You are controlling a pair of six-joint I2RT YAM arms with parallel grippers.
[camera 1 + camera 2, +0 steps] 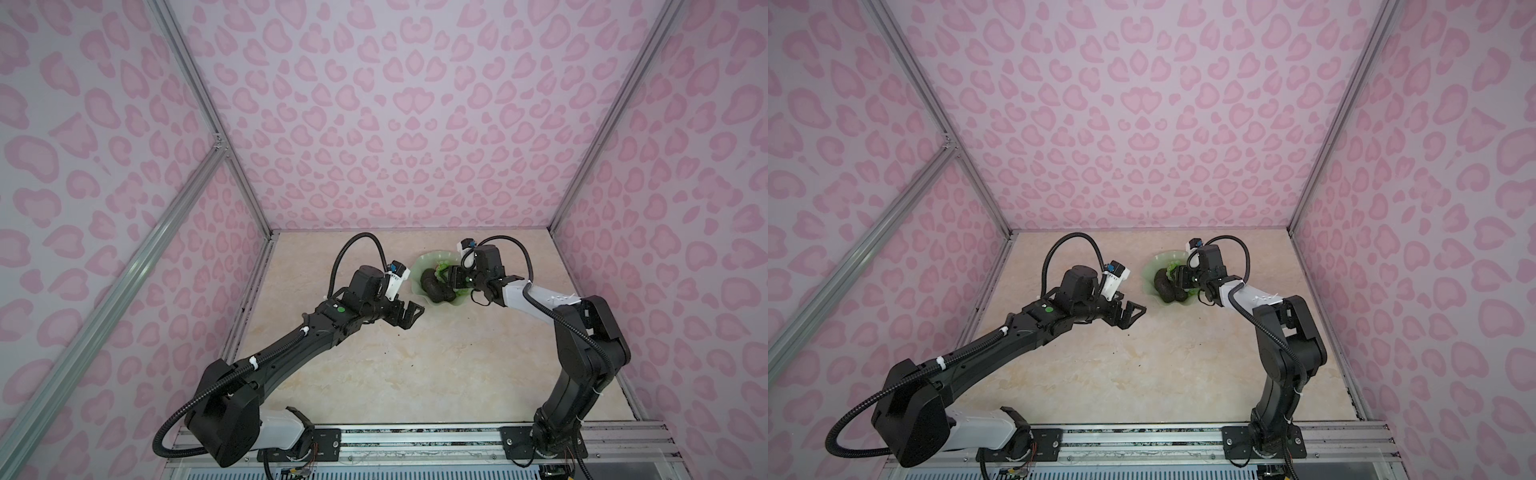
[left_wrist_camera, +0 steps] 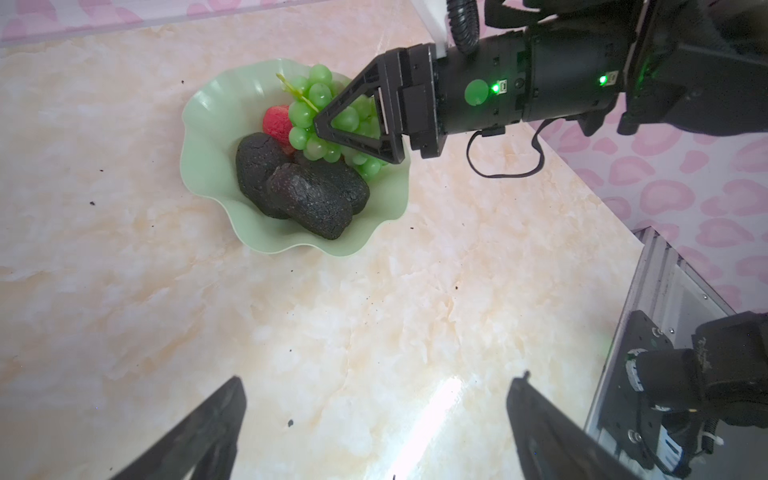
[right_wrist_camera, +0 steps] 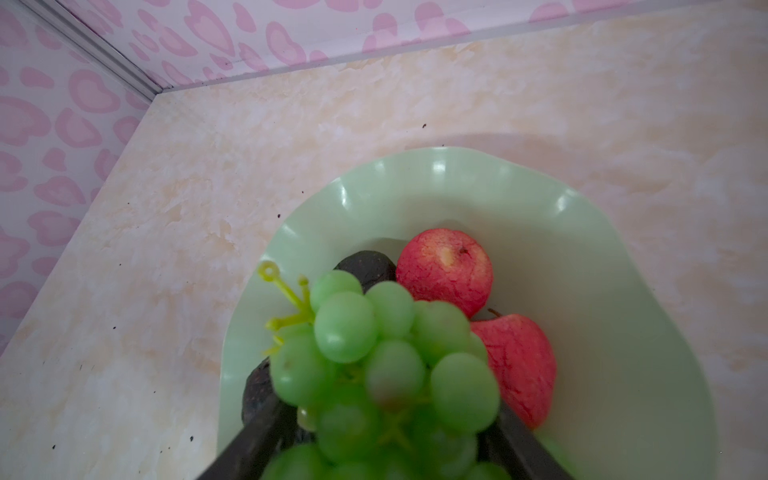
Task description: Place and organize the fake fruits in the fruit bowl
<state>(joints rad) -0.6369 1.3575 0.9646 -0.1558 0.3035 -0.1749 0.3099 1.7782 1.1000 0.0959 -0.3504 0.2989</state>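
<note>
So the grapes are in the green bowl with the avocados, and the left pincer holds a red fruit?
No: the left pincer is open and empty, as the left wrist view shows. The grapes are in the green bowl with the avocados.

Pink-patterned walls (image 1: 374,104); seemingly marble tabletop (image 1: 395,374).

Grapes (image 2: 320,95), 2 apples (image 3: 444,270), 3 avocados (image 2: 309,205) lie in bowl (image 2: 212,104).

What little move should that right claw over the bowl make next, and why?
Probably lift the right gripper straight up, jaws wide, clear of the fruit bowl: its jaws straddle the grapes, which seem to rest in the bowl with the avocados and red fruits.
</note>
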